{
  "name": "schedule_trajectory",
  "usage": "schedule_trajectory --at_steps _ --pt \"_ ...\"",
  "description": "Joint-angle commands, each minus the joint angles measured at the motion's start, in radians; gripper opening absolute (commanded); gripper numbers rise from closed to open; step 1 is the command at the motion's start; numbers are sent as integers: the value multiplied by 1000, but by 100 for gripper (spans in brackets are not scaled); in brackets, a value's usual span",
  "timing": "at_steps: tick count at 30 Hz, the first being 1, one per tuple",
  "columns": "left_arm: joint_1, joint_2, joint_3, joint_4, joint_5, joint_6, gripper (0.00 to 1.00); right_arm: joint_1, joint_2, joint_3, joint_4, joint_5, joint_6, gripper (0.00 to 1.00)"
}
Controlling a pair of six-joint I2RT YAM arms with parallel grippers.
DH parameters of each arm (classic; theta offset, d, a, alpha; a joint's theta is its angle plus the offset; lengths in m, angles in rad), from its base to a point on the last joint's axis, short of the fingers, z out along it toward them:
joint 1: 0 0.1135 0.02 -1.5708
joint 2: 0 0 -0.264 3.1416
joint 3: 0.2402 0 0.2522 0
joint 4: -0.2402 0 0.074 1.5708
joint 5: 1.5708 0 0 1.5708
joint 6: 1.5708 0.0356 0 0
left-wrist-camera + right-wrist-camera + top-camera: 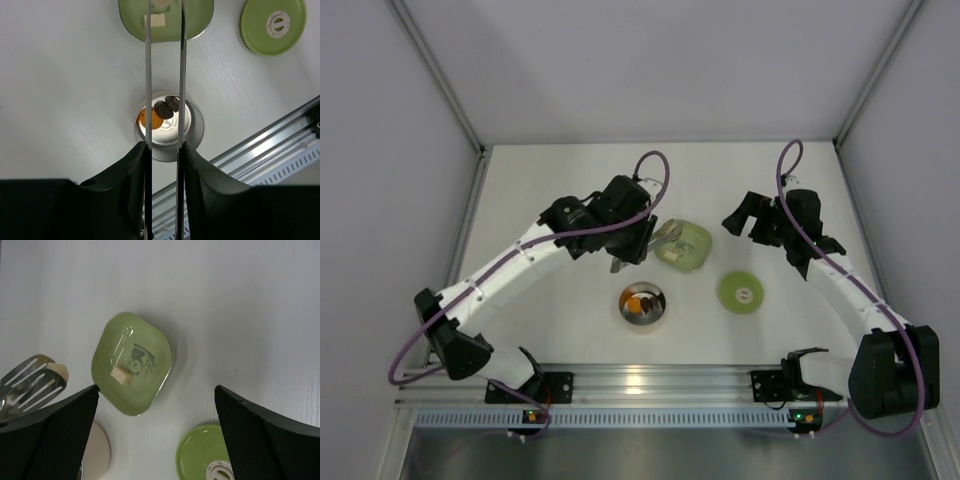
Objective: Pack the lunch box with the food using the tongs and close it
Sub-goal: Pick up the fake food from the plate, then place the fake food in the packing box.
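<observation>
Left jaws clenched on slim silver tongs (35, 385); shiny round lunch box (196, 125) holds orange and brown food (162, 110); right jaws released.

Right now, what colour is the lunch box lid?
Green with a white centre spot; the lid shows best in the left wrist view.

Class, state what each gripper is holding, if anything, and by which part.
The left gripper clamps the tongs across both arms, well back from the tips. The right gripper is open and holds nothing.
</observation>
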Motion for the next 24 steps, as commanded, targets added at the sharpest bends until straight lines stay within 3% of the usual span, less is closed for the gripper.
schedule_trajectory --at_steps 1,12,24 --pt "-3 -141 -67 -78 37 3 33 12 -22 47 -1 -3 -7 97" --pt "-2 -370 -248 -196 134 -28 33 12 1 62 3 -6 10 97" --pt "-3 -465 -322 -244 214 -43 37 16 18 55 23 -13 36 96"
